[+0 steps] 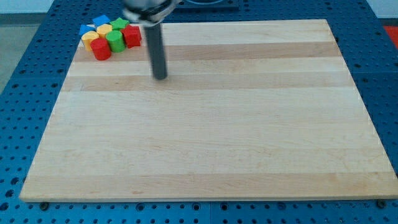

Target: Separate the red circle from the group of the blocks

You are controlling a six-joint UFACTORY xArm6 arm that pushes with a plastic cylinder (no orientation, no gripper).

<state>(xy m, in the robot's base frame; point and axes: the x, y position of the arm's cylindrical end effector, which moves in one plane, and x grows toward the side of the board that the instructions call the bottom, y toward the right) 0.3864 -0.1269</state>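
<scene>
Wooden counter point(211, 124) on a blue perforated base point(25, 112); no containers on it, blocks lie bare on the wood. All blocks huddle in one tight cluster at the counter's top-left corner. Red circle point(101, 50) sits at the cluster's lower-left edge, standing on its flat face, round axis upright, so no sideways heading can be read. Relative to the red circle: green cylinder point(114, 41) touches it on the view's right; a second red block point(132, 35) lies further right; yellow blocks point(91, 39) just above; blue blocks point(101, 22) at the cluster's top; a green block point(120, 24) up and right. My tip point(160, 77) rests on the counter to the right of the red circle and slightly lower, apart from every block. No jaws on this rod, so no open or closed state applies.
</scene>
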